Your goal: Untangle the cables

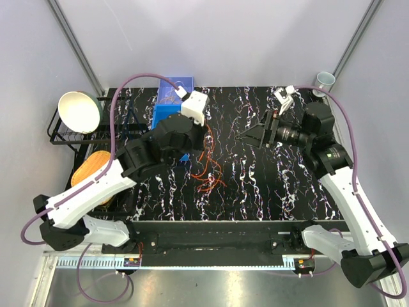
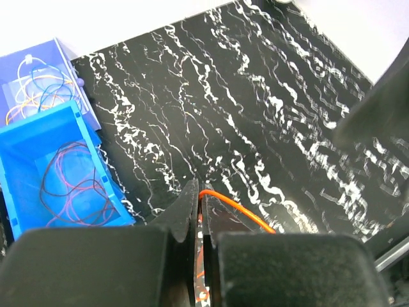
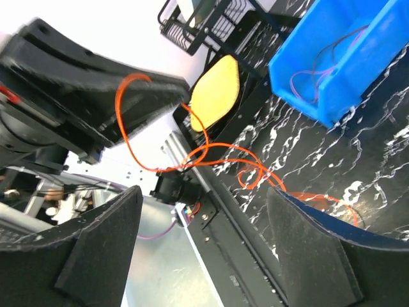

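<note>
Top external: fixed high above and behind the arm bases, facing steeply down. It is far enough away to take in the whole table [image 1: 255,192] and both arms.
Left wrist: rides on the left arm and looks along the left end effector [image 2: 198,192], whose fingers [image 2: 96,268] fill the bottom of the frame. It faces down across the table toward the blue bin [image 2: 25,147], at close range.
Right wrist: rides on the right arm with the frame rolled sideways. It looks out between the fingers [image 3: 96,249] of the right end effector [image 3: 201,204] toward the left arm [image 3: 77,70] and the table's near edge, high above the table and close to the left gripper.
Shared by all three: blue bin, orange cable [image 3: 126,137], marbled table surface.
Shared by top and right wrist: dish rack [image 1: 61,135].
</note>
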{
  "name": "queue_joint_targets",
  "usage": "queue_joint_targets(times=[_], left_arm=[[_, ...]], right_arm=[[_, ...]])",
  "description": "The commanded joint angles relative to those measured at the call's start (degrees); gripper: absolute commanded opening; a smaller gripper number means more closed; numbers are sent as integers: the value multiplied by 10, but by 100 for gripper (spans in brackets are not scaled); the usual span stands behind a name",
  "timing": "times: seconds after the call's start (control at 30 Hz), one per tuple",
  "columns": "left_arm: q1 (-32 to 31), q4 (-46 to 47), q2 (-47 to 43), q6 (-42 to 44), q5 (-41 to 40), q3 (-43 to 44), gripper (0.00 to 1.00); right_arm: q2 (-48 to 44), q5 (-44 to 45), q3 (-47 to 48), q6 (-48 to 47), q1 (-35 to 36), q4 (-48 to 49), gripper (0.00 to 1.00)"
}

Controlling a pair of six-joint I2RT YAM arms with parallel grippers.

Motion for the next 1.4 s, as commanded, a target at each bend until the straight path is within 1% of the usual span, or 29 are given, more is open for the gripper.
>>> queue_joint_targets(times=[0.0, 0.03, 0.07, 0.1, 0.17, 0.2, 0.33, 0.4, 0.6, 1.0, 1.13, 1.37], left_arm=[[7, -45, 37, -90, -71, 63, 0], [8, -57, 49, -107, -87, 75, 0], [8, -72, 68, -145, -121, 99, 0], [8, -100, 78, -164, -136, 111, 0], [12, -127, 106, -207, -154, 147, 0], [15, -150, 115, -217, -155, 159, 0], [24, -187, 146, -256, -160, 202, 0], [25, -189, 154, -259, -156, 213, 0], [30, -191, 154, -261, -158, 214, 0], [39, -190, 154, -269, -149, 214, 0], [42, -189, 154, -267, -144, 213, 0], [46, -189, 154, -265, -142, 209, 0]], right_arm=[[-10, -24, -39, 51, 4, 99, 82], [-12, -11, -44, 50, 10, 98, 82], [-15, 1, -48, 50, 14, 99, 81], [-18, 21, -55, 47, 21, 100, 80], [-23, 44, -61, 35, 45, 98, 80], [-23, 69, -65, 32, 55, 99, 80], [-15, 125, -74, 3, 114, 99, 78], [-5, 151, -77, -7, 134, 95, 78], [14, 211, -81, -36, 157, 91, 81], [89, 288, -50, -82, 201, 95, 87], [104, 301, -42, -90, 215, 104, 91], [127, 300, -28, -92, 228, 128, 92]])
